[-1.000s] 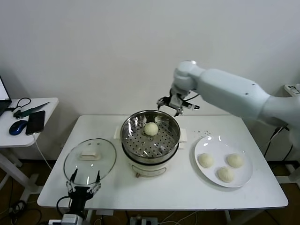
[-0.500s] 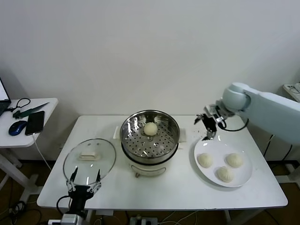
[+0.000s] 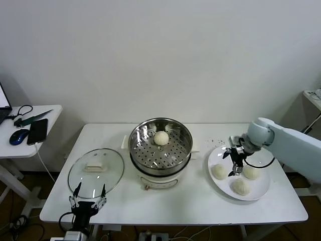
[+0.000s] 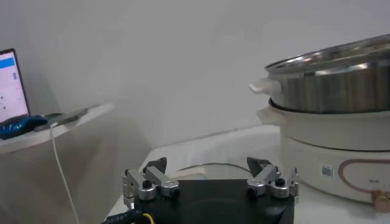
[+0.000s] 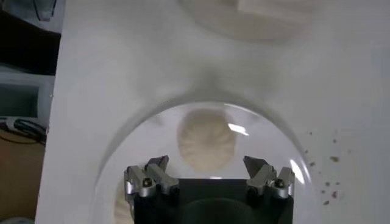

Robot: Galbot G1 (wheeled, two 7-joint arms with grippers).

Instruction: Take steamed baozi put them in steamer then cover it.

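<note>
We saw the right gripper, jaws spread, poised over the plate, one baozi just beyond its fingertips.

right end effector hangs low, fingers spread; left end effector parked, spread.
</note>
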